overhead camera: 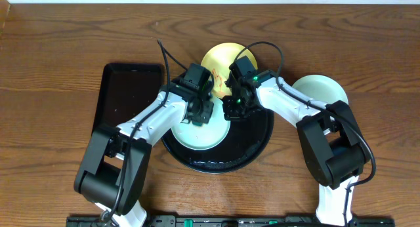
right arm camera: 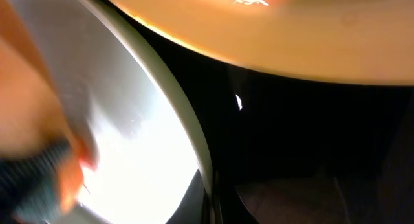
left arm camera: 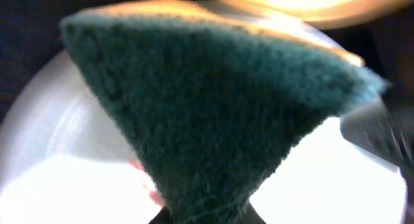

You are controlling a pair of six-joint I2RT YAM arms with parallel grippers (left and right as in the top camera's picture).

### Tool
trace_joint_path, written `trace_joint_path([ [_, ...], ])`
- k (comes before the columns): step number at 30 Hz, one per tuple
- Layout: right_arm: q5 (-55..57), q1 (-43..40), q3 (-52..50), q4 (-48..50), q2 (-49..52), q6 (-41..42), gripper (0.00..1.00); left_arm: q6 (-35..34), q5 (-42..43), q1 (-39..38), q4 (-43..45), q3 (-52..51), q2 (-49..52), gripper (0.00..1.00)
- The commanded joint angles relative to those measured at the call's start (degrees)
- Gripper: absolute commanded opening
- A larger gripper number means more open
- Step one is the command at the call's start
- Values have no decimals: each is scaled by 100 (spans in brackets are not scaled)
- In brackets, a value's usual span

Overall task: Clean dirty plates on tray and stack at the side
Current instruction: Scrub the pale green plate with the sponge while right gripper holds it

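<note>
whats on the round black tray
A mint plate and, at its far rim, a yellow plate lie on the tray. The left arm, right arm and a green sponge hide where the plates meet.

tray point(overhead camera: 252, 145) far half: left gripper point(overhead camera: 199, 111) with sponge point(left arm camera: 213, 107) and right gripper point(overhead camera: 233, 107) block you | robot-side rim: you pass freely | left of tray: rectangular tray point(overhead camera: 128, 89), low | right of tray: mint plate point(overhead camera: 325, 89), low

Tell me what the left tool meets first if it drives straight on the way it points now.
The pale plate on the black tray. The left tool points down at it with the green scouring pad ahead of it, so the pad lands first; whether it already touches is unclear.
</note>
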Motion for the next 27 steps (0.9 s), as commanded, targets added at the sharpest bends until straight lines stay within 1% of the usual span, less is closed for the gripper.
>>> trace_joint_path([
  [1,-122,39,2,28,155,-96,1,-332,-1191,35,420,20,164,8],
  [5,-120,39,2,26,155,-103,1,-330,-1766,59,986,20,385,8],
  [7,-125,37,2,28,155,-144,1,-330,-1875,90,1049,20,496,8],
  [9,-146,35,2,26,155,-144,1,-332,-1873,111,940,20,553,8],
  [12,-144,33,2,33,155,-144,1,-328,-1738,105,417,22,562,7],
  [14,-144,24,2,44,155,-144,1,-260,-1241,105,-57,22,562,8],
  [16,-144,20,2,63,155,-144,1,-15,-520,105,-518,22,562,8],
  [17,-144,20,2,83,155,-144,1,258,162,105,-874,22,562,8],
  [21,-146,17,2,118,155,-142,1,723,1502,96,-1394,22,562,7],
  [24,-144,17,2,118,155,-142,1,973,2074,59,-1510,22,562,7],
  [27,-144,17,2,107,155,-144,1,1167,2267,0,-1580,22,562,7],
])
